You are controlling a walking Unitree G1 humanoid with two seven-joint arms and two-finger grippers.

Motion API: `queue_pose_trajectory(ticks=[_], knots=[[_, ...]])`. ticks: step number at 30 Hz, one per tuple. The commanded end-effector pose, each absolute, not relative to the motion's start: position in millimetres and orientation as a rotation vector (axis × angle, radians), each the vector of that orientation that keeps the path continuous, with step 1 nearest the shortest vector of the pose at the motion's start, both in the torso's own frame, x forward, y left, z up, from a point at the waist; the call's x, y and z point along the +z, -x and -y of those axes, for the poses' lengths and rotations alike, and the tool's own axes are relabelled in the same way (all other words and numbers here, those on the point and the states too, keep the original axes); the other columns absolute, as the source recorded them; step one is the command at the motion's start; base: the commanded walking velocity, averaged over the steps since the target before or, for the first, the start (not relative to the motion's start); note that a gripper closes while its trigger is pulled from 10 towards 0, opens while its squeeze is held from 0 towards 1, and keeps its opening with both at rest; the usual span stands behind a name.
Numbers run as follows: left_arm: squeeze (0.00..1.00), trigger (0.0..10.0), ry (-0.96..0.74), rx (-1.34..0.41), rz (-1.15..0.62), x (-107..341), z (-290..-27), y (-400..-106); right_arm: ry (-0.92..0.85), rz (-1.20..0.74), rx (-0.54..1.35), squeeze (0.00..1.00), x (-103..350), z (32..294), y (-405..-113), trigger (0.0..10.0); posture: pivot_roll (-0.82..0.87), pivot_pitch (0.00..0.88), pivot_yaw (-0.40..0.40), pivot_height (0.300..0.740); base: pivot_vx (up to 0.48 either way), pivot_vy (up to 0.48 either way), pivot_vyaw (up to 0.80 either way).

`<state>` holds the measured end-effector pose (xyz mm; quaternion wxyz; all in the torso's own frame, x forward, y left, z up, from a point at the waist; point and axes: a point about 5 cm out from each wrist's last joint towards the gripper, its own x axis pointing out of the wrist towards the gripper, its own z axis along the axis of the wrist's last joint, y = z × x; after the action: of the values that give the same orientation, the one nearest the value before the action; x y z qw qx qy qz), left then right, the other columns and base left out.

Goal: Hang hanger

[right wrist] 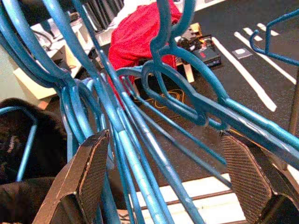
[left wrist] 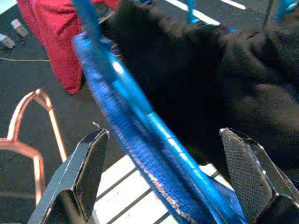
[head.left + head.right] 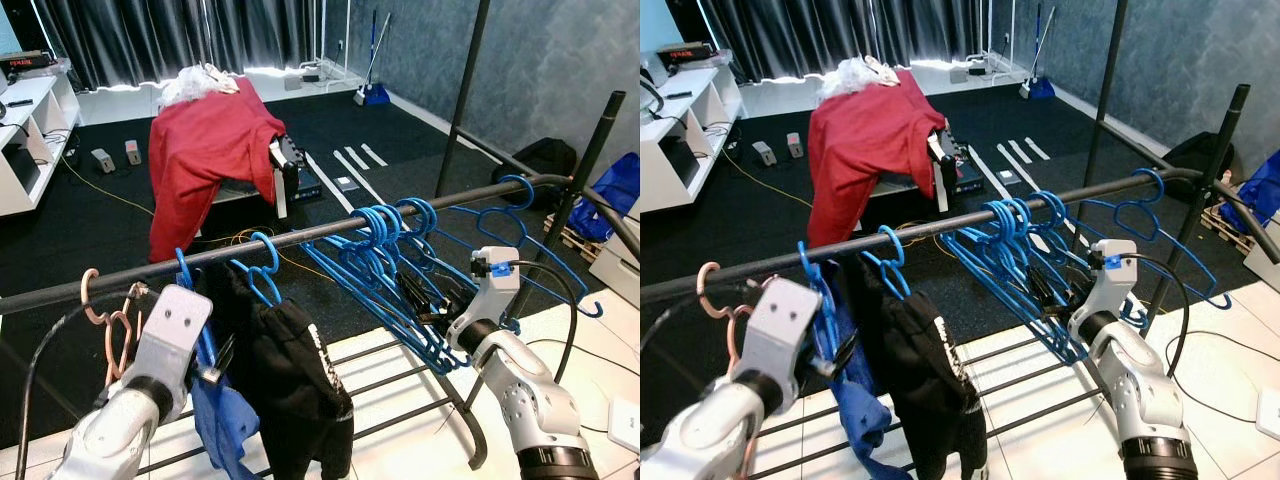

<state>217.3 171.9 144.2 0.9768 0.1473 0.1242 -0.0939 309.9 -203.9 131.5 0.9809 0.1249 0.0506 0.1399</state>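
a cluster of blue plastic hangers is hanging by its hooks on the dark rail, bunched together toward the rail's right part and leaning at a slant, the lower bars fanning down and rightward. left of them, two more blue hangers are hooking over the same rail: one is carrying a black garment, the other a blue garment. a copper-coloured hanger is hanging near the rail's left end.
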Motion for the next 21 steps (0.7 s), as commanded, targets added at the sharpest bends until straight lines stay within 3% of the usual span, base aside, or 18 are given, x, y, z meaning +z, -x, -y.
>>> queue_pose_trajectory(ticks=[1,3,4,5,21], knots=[[0.00,10.0,-0.318,-0.164,-0.267,143,-173,-216,-0.265,-0.107,0.282,0.00,130,204,-310,10.0,-0.05,0.003,0.006,0.740,0.000,0.000,0.00],[0.00,10.0,-0.338,-0.068,-0.243,143,-180,-219,-0.264,-0.108,0.283,0.00,130,204,-310,10.0,-0.04,0.000,0.006,0.740,0.000,0.000,0.00],[0.00,5.9,-0.350,-0.040,-0.236,141,-182,-219,-0.264,-0.109,0.284,0.00,130,204,-310,10.0,-0.04,0.000,0.006,0.740,0.000,0.000,0.00],[0.00,0.0,-0.356,-0.021,-0.236,140,-183,-219,-0.264,-0.109,0.284,0.00,130,204,-309,10.0,-0.04,0.000,0.007,0.740,0.000,0.000,0.00],[0.00,0.0,-0.370,0.062,-0.255,139,-193,-224,-0.263,-0.108,0.279,0.00,131,204,-310,10.0,-0.05,0.007,0.003,0.740,0.000,0.000,0.00]])
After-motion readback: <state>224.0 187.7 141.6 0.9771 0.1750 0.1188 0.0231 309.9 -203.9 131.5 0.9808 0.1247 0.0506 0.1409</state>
